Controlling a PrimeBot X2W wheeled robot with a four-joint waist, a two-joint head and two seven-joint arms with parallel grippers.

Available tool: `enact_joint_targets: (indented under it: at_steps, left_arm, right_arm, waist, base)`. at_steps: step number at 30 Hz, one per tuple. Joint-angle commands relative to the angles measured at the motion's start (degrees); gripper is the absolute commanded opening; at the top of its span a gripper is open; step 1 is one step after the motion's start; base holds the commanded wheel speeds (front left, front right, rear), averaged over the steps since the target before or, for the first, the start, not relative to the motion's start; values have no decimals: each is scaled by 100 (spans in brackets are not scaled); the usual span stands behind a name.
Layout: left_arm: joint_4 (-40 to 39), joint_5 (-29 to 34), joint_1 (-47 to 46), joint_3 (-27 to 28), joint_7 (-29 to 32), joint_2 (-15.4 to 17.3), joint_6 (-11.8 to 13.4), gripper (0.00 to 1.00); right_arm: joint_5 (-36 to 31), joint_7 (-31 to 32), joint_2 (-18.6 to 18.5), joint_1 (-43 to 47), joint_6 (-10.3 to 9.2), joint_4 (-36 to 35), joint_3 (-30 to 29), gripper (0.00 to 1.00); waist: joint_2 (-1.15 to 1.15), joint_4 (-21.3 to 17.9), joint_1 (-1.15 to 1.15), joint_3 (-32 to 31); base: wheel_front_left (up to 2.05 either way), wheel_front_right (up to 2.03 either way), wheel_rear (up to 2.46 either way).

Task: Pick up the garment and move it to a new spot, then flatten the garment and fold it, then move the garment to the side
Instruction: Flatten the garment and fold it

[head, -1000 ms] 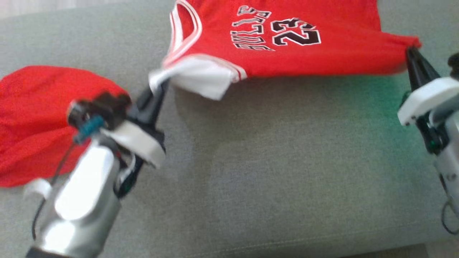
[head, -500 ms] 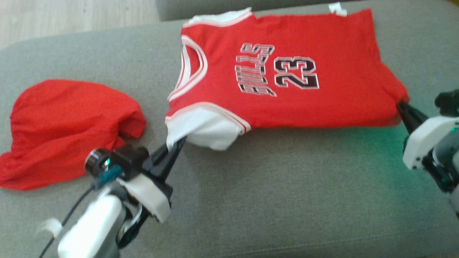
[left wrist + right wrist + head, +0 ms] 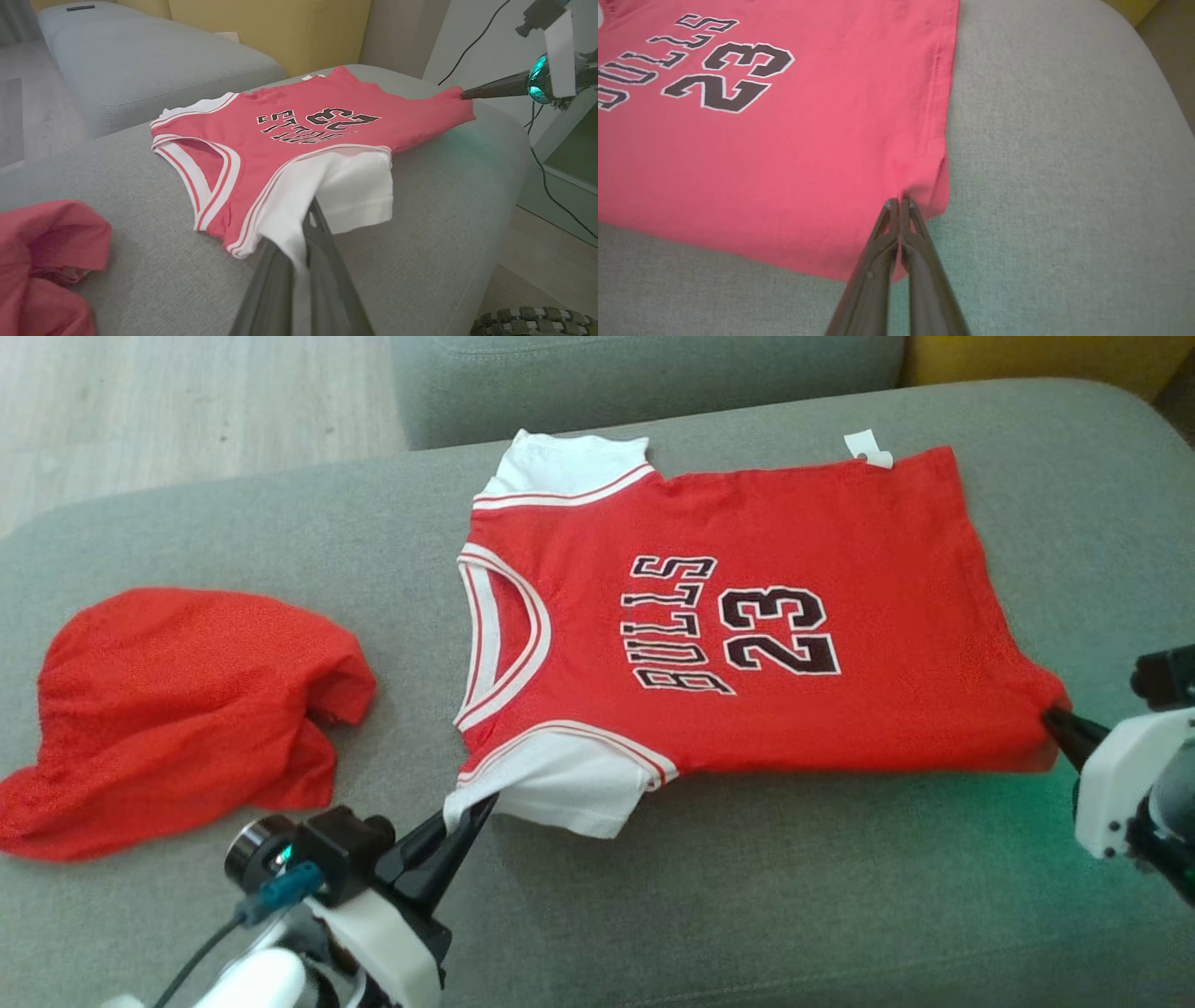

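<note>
My left fingers (image 3: 439,849) are clamped on the near white sleeve (image 3: 560,793), and my right fingers (image 3: 1064,728) pinch the near hem corner (image 3: 1036,709). The jersey (image 3: 747,523) spreads away from both across the sofa cushion (image 3: 747,915), its long axis running collar-left to hem-right between my arms. I can't tell whether each pinch holds both layers. A second red cloth (image 3: 187,709) lies apart on the left.
</note>
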Motion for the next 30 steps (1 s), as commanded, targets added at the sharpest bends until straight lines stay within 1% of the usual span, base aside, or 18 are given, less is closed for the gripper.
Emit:
enact_joint_targets:
  at_steps: [1,3,7,16,26,30]
  left_arm:
    - [-275,13,-347,265,37,219,60,0]
    - [-341,100,-486,254,98,259,61,0]
    - [-270,178,-886,279,141,241,30,0]
    - [408,303,-1964,125,134,108,-132,0]
    - [1070,253,-2826,-87,29,29,-204,0]
    - [1397,253,-3186,-226,82,15,-215,0]
  right_arm:
    - [14,62,-239,-57,-5,-237,-116,0]
    - [-45,197,-216,-76,-5,-328,-212,0]
    - [-160,464,-83,-200,-5,-420,-421,0]
    - [-464,1049,190,-646,-5,-400,-604,0]
    - [-578,1308,379,-1107,-5,-227,-627,0]
    - [-641,1361,434,-1353,-5,-70,-592,0]
  waist:
    - [0,-14,1,59]
    - [0,-27,1,138]
    - [0,-62,1,309]
    - [0,-112,1,623]
    - [0,-158,1,911]
    - [0,-168,1,1081]
  base:
    - [0,0,0]
    - [0,0,0]
    - [0,0,0]
    - [0,0,0]
    - [0,0,0]
    - [0,0,0]
